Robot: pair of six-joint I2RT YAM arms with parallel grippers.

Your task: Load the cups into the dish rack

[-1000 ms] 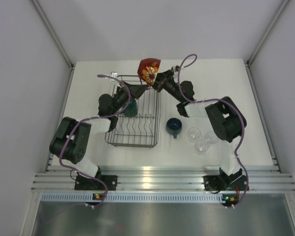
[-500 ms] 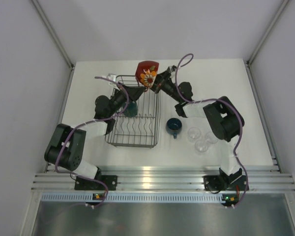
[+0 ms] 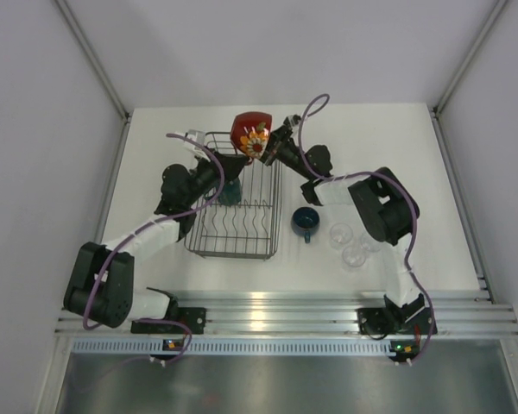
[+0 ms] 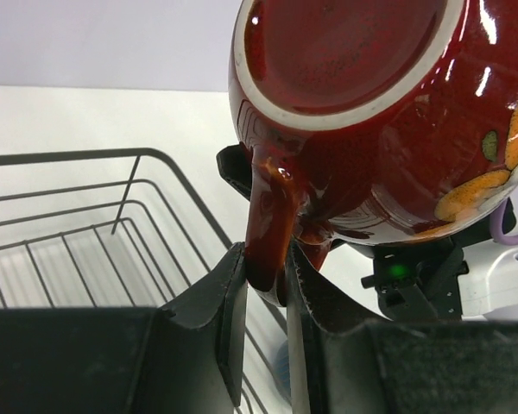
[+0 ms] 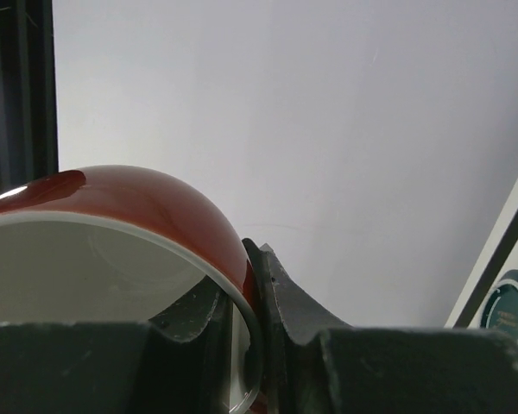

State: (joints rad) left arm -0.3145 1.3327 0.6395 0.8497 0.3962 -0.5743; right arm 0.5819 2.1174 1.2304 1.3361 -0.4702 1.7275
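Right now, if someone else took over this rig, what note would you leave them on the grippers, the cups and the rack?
Left gripper: shut on the handle of the red cup.
Right gripper: shut on the same cup's rim.
The red cup is in the air, tilted, over the far end of the dish rack, held by both arms.
Done: the teal mug is in the rack.
Left: set the red cup in, then load the dark-blue cup and the three clear glasses, which stand on the table to the rack's right.

You'll find the mug in the dish rack, the big cup above its far edge. On the worktop to the rack's right sit the small handled cup, then the glasses.
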